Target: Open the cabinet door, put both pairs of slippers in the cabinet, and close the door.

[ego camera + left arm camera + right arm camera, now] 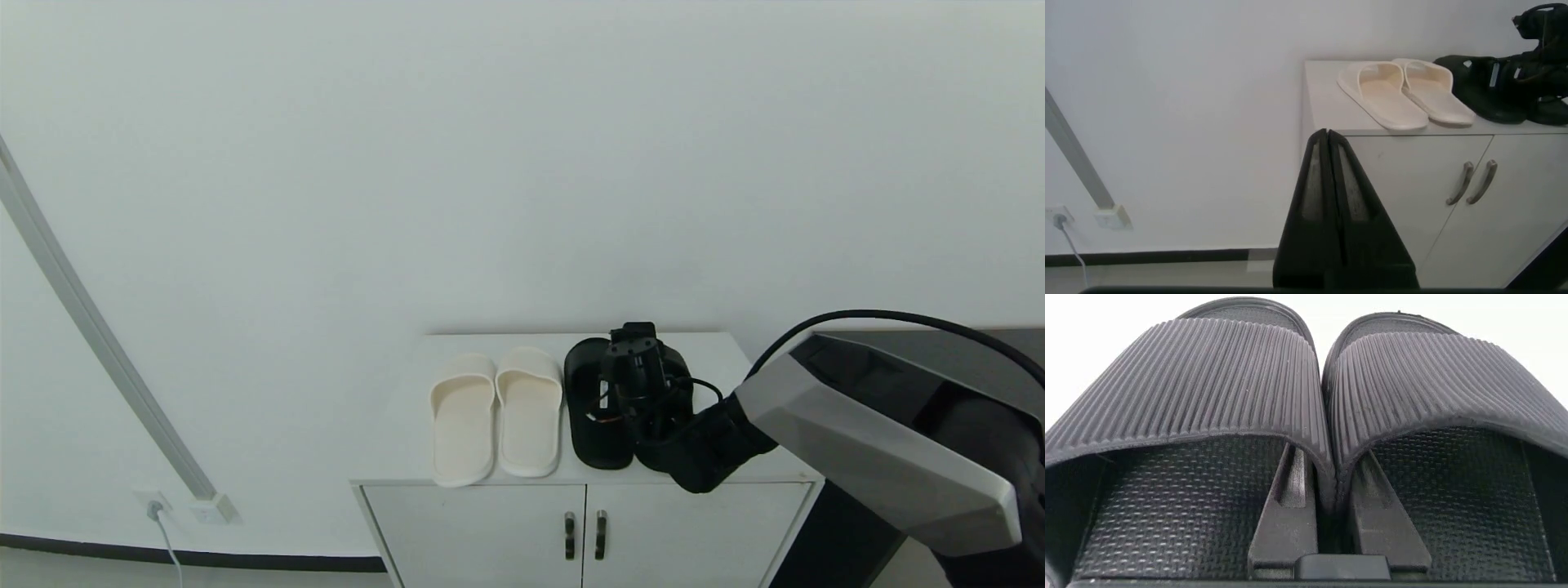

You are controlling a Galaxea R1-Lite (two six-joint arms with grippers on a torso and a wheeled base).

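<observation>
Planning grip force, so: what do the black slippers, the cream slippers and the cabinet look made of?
The black slippers: likely soft rubber or foam, matte; ribbed straps, stippled footbeds. The cream slippers: moulded foam or rubber, smooth, matte, seamless. The cabinet: probably white painted or laminated board; flat, even faces.

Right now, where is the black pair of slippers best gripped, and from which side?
Pinch the black slippers by their two touching inner walls, coming from the open heel ends at the cabinet front. They lie side by side, straps bridging the toes; the right gripper has one finger in each.
</observation>
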